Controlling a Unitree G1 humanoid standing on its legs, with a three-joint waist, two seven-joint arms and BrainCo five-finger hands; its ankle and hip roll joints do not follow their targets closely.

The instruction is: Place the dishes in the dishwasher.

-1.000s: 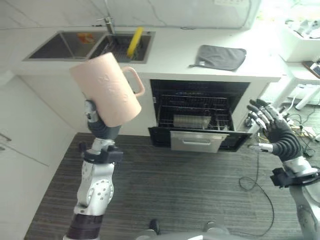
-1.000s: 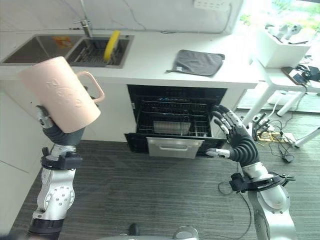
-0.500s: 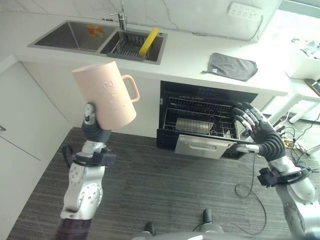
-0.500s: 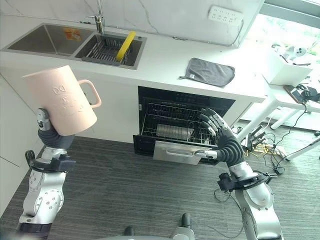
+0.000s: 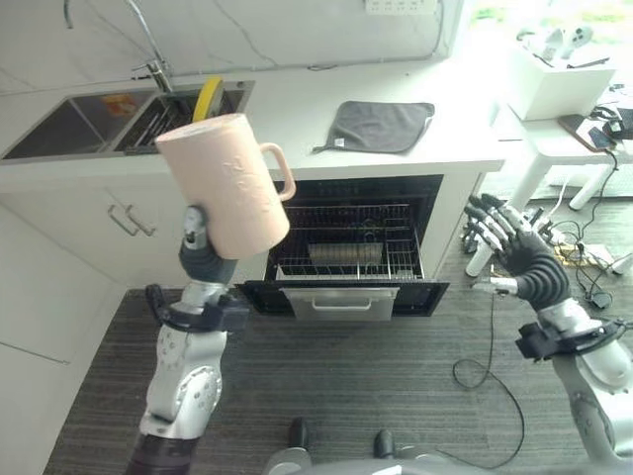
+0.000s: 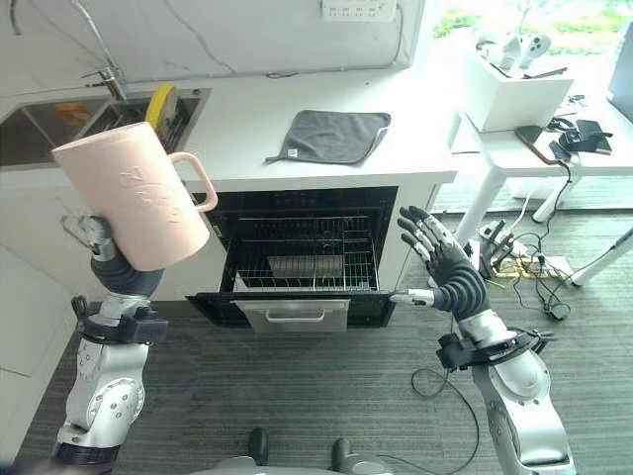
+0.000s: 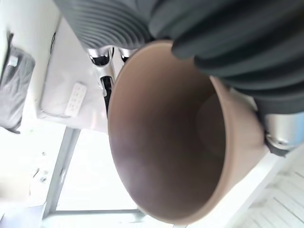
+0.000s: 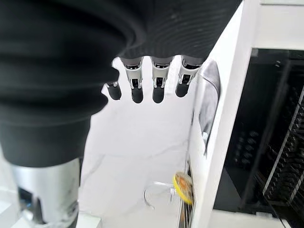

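The whole picture has shifted since a moment ago, so the head camera moved; the open dishwasher (image 5: 344, 252) now sits near centre, better lined up for loading. At nine o'clock the left hand (image 5: 197, 249) grips a pink mug (image 5: 226, 183), held high and tilted, well apart from the rack (image 5: 346, 255). At three o'clock the right hand (image 5: 516, 259) hangs empty, fingers spread. Beyond lie the grey cloth (image 5: 374, 126) and sink (image 5: 119, 123). The left wrist view alone shows the mug's empty inside.
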